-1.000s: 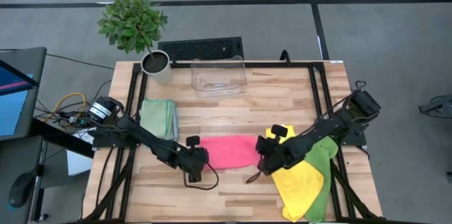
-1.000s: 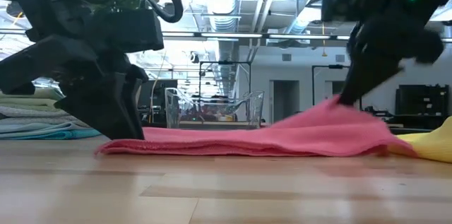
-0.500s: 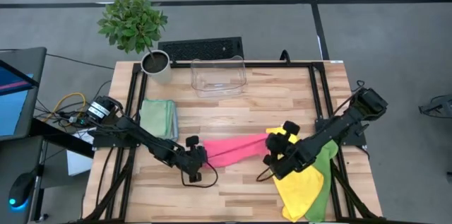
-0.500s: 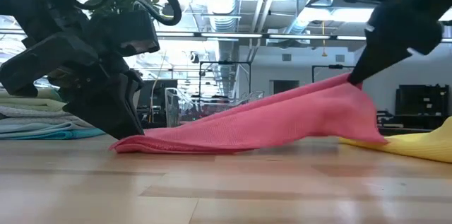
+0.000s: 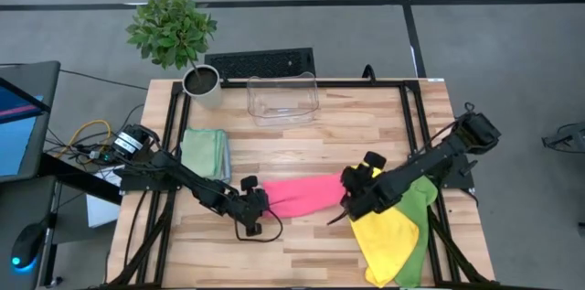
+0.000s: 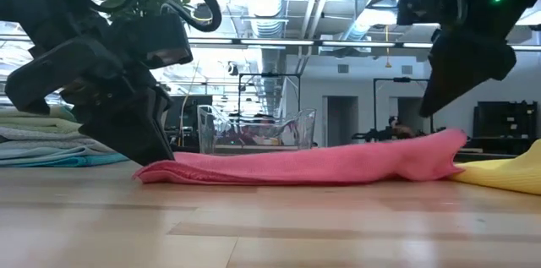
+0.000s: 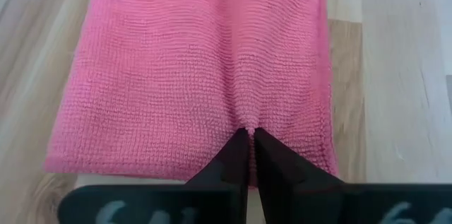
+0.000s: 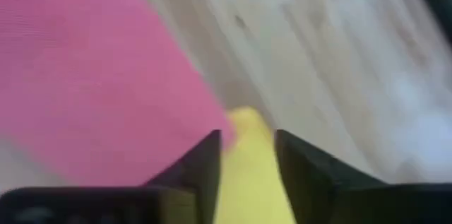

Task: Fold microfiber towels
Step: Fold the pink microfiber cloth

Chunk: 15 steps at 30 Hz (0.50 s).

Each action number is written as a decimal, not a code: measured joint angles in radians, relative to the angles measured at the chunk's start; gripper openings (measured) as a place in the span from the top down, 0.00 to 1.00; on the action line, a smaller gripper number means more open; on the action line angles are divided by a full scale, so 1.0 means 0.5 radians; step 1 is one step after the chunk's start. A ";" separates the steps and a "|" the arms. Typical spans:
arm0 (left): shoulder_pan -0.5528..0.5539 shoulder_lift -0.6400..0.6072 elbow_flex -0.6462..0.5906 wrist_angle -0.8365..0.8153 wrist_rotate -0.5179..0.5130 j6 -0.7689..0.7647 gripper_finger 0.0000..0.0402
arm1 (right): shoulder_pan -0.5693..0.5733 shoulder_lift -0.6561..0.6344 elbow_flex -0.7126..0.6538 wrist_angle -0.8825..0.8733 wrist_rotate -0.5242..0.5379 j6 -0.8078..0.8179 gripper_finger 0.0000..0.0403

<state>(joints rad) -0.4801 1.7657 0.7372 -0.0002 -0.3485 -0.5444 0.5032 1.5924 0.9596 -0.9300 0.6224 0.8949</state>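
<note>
Left end effector (image 7: 249, 133) pinches pink towel (image 7: 198, 61); right end effector (image 8: 246, 143) blurred, parted.

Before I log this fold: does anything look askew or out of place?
Slightly. The pink towel lies flat, left gripper shut on its edge, but its right end bunches against the yellow towel, which sprawls unfolded over a green one. Right gripper is open above.

High cam overhead, low cam table-level, wrists close
</note>
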 joint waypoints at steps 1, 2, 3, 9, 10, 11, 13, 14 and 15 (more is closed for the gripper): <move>0.000 0.000 0.000 0.000 0.003 -0.016 0.98 | -0.017 -0.014 0.000 -0.072 0.026 0.015 0.54; 0.000 0.000 0.000 -0.001 0.009 -0.035 0.98 | -0.028 -0.033 -0.003 -0.127 0.064 0.043 0.49; 0.000 0.000 0.000 -0.001 0.016 -0.057 0.98 | -0.032 -0.056 -0.003 -0.163 0.110 0.069 0.45; -0.005 -0.121 0.055 -0.130 0.137 -0.116 0.98 | 0.099 -0.262 -0.003 0.254 0.244 0.094 0.34; -0.007 -0.165 0.070 -0.186 0.142 -0.081 0.98 | 0.138 -0.271 -0.002 0.388 0.250 0.041 0.34; -0.009 -0.214 0.091 -0.216 0.127 -0.030 0.98 | 0.173 -0.264 0.000 0.512 0.259 -0.017 0.34; -0.008 -0.335 0.115 -0.242 -0.016 0.068 0.98 | 0.226 -0.210 0.002 0.658 0.278 -0.089 0.35; 0.000 -0.379 0.117 -0.275 -0.145 0.088 0.98 | 0.242 -0.174 0.002 0.677 0.277 -0.103 0.35; 0.008 -0.403 0.115 -0.317 -0.245 0.106 0.98 | 0.253 -0.136 0.001 0.681 0.276 -0.100 0.35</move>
<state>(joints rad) -0.4760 1.5640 0.7946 -0.1586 -0.4709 -0.4913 0.6295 1.5244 0.9600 -0.5897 0.7605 0.8450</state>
